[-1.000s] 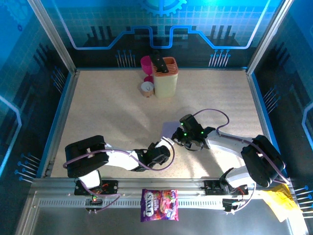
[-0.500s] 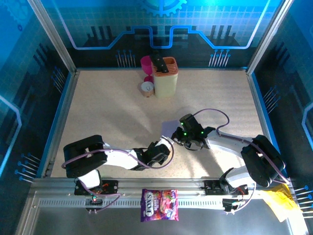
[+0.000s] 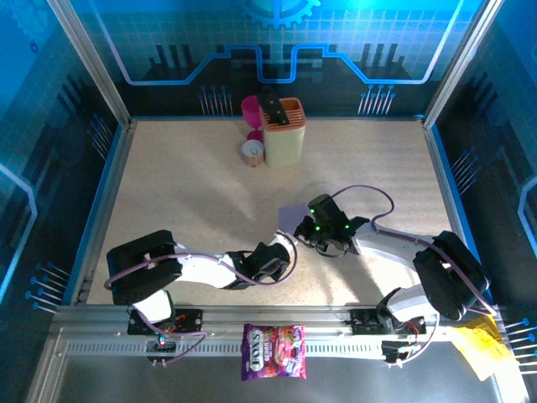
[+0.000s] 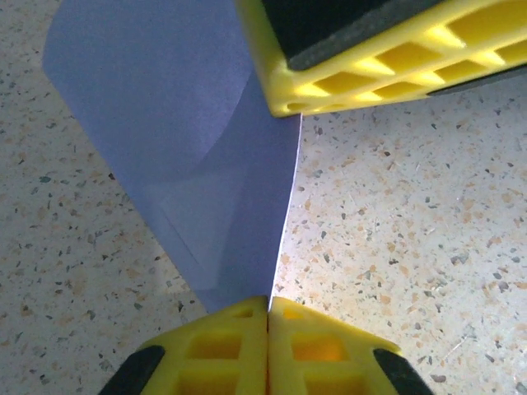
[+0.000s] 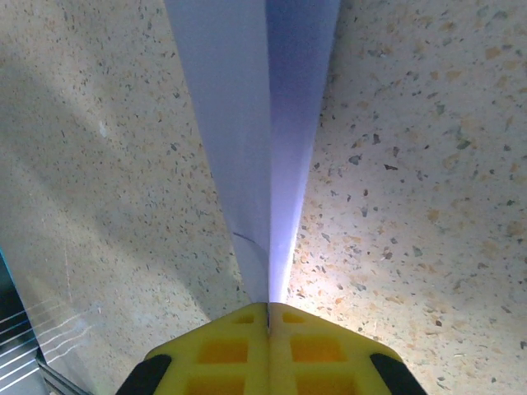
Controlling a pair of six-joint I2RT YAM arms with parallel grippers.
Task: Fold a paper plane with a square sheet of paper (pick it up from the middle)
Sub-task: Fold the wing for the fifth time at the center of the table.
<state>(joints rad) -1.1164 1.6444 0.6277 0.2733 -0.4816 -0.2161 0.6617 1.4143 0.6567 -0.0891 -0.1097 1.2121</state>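
Robot test cell, laboratory type. Enclosure of bare aluminium frame posts point(image 3: 88, 63) and blue wall panels printed with circuit lines and a gear point(image 3: 277, 34), around a speckled beige tabletop point(image 3: 185, 185). Two white-and-black robot arms point(image 3: 201, 270) bolted to a slotted aluminium rail point(image 3: 277, 323) at the near edge.

The purple-pink sweets bag point(image 3: 273, 352) lying on the metal rail point(image 3: 101, 346) at the near edge bears the brand "FOX'S"; its smaller print is unreadable.
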